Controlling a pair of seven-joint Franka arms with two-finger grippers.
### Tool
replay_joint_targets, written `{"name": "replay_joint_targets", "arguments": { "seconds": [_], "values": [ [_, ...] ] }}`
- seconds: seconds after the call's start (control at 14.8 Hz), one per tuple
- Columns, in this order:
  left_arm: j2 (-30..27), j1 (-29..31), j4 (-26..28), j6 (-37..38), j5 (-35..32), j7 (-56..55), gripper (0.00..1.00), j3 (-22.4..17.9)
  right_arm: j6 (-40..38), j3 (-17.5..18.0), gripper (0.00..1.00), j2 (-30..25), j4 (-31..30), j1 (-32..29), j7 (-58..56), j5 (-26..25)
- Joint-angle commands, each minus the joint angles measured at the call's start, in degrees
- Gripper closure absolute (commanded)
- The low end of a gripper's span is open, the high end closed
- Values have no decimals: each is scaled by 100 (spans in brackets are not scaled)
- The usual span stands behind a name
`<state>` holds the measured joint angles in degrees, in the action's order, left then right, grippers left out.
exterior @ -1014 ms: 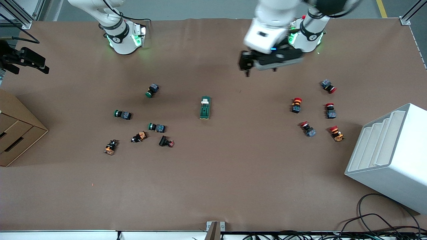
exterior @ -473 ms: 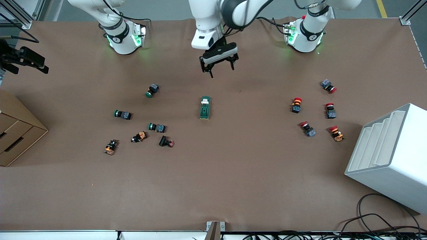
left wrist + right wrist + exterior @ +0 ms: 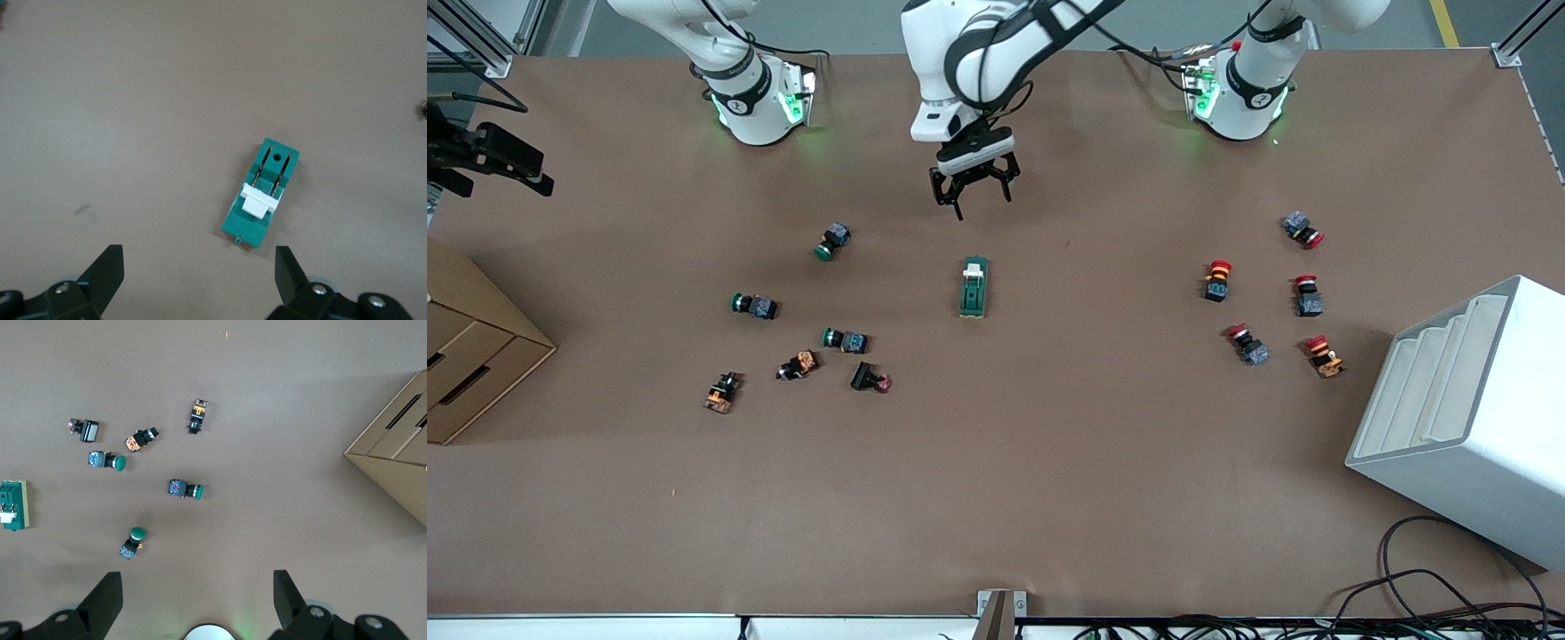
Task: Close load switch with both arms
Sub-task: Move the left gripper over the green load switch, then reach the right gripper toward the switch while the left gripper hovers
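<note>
The load switch (image 3: pixel 974 287), a dark green block with a white lever piece, lies flat in the middle of the table. My left arm reaches in from its base, and my left gripper (image 3: pixel 973 203) hangs open and empty over bare table just off the switch's white-lever end. In the left wrist view the switch (image 3: pixel 261 200) lies ahead of the open left gripper (image 3: pixel 198 267), off to one side. My right gripper (image 3: pixel 197 587) is open and empty, high over its own base and at the left edge of the front view. Its wrist view shows the switch (image 3: pixel 13 505) at the frame's edge.
Green-capped and orange push-buttons (image 3: pixel 843 340) lie scattered toward the right arm's end. Red-capped buttons (image 3: pixel 1249 344) lie toward the left arm's end. A cardboard box (image 3: pixel 467 351) and a white stepped rack (image 3: pixel 1467 418) stand at the table's two ends.
My left arm has swung from over its own base end to the middle of the table, and its gripper has come down closer to the load switch. The switch has not moved.
</note>
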<state>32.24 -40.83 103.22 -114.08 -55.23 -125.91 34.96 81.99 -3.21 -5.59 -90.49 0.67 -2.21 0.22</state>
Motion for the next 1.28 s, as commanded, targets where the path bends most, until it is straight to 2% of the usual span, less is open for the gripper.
{"name": "replay_joint_targets", "arguments": {
  "seconds": [0.0, 0.2, 0.41, 0.47, 0.61, 0.68, 0.81, 1.01, 1.22],
  "values": [
    [352, -197, 58, -45, -864, -897, 0, -15, 36, -22, 0, -12, 22, -15, 98, 4],
    [712, -531, 198, 104, -1847, -1398, 3, -76, 158, -31, 0, 181, 136, -23, 28, 75],
    [985, -575, 338, 140, -2693, -2060, 3, -77, 282, -22, 0, 356, 128, 20, 19, -4],
    [986, -584, 470, 149, -2886, -2060, 4, -77, 230, -5, 0, 348, 84, 29, 28, -5],
    [986, -506, 900, 149, -3692, -2095, 4, -85, -77, 13, 0, 348, 40, 178, 176, -5],
    [986, -488, 997, 149, -3922, -2104, 4, -146, -69, 22, 0, 365, -4, 248, 577, 13],
    [986, -558, 946, 149, -3986, -2026, 6, -278, 97, 31, 0, 435, -109, 476, 1491, 83],
    [1021, -558, 902, 149, -4030, -1665, 7, -340, 396, 39, 0, 655, -250, 1213, 3326, 109],
    [1248, -567, 560, 149, -4030, -1367, 7, -349, 695, 66, 0, 962, -312, 1777, 4569, 381]
  ]
}}
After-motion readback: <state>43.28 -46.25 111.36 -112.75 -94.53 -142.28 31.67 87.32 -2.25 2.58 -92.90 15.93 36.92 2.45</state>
